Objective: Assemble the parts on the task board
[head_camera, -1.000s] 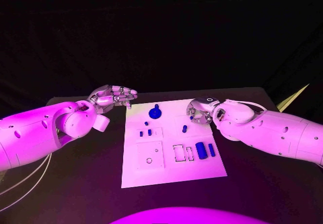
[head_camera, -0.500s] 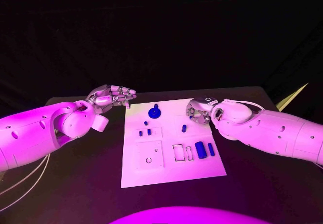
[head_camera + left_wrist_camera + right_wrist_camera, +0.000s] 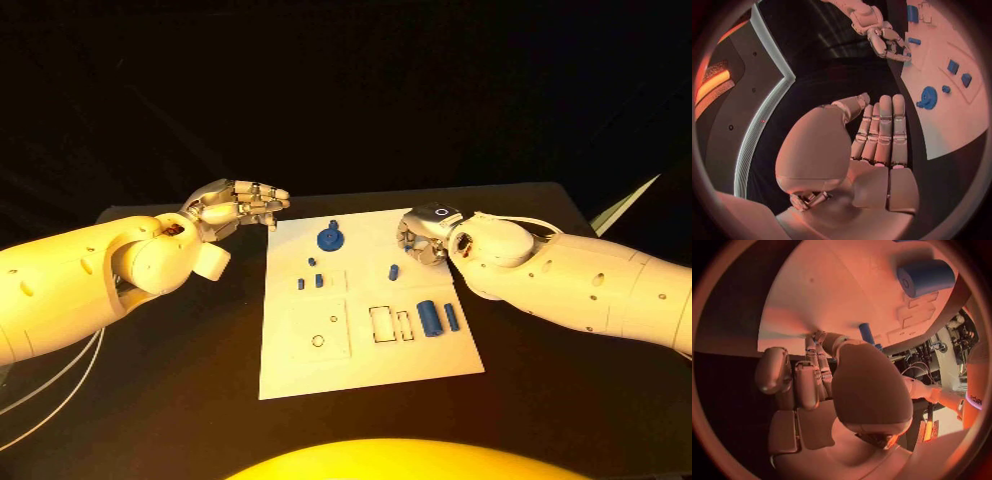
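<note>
Right hand [image 3: 427, 238] hovering over task board [image 3: 368, 350] far right edge, fingers curled inward, small blue part between fingertips. Left hand [image 3: 238, 206] hanging released beside board's far left corner, fingers straight, together. Blue parts lying on board: round part [image 3: 332, 239], cylinder [image 3: 428, 318], small peg [image 3: 392, 271].
</note>
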